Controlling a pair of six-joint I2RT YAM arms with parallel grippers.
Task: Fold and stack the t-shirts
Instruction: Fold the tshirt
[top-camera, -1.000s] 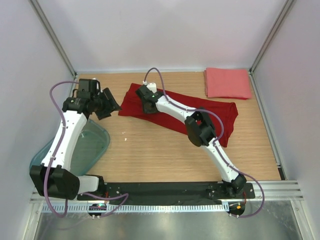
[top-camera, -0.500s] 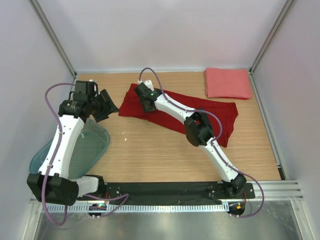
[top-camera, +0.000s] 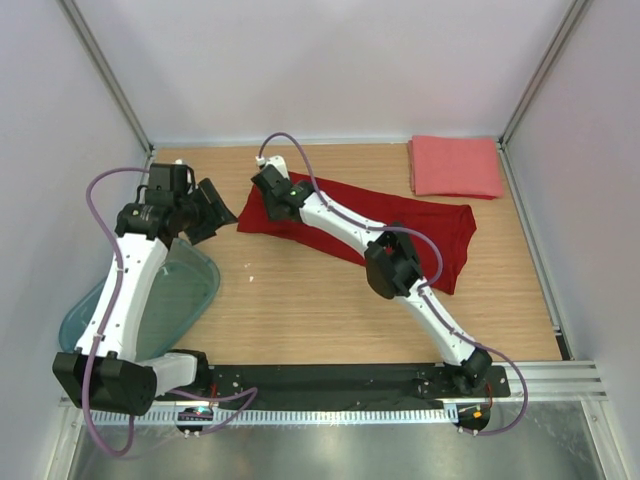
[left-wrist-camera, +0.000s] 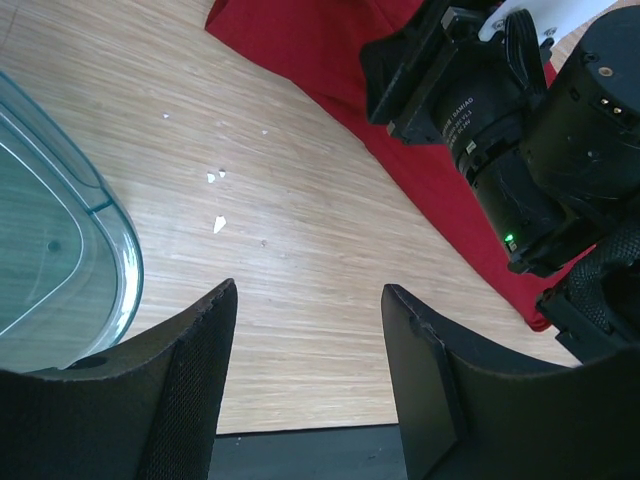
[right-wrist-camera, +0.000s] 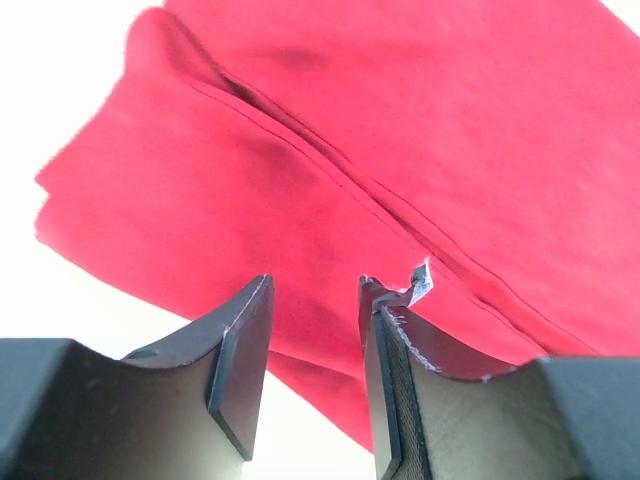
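Apparently R hand over red shirt.

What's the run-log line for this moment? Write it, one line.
left fingers open, empty | right fingers open over dark red shirt | pink shirt folded, far right corner | shirts apart, not stacked

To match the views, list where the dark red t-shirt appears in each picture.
Top external: dark red t-shirt spread across the table's middle, toward the back.
Left wrist: along the top edge, running down the right side.
Right wrist: fills most of the picture.
Shared landmark: the right arm's fingers, over the shirt's left end.
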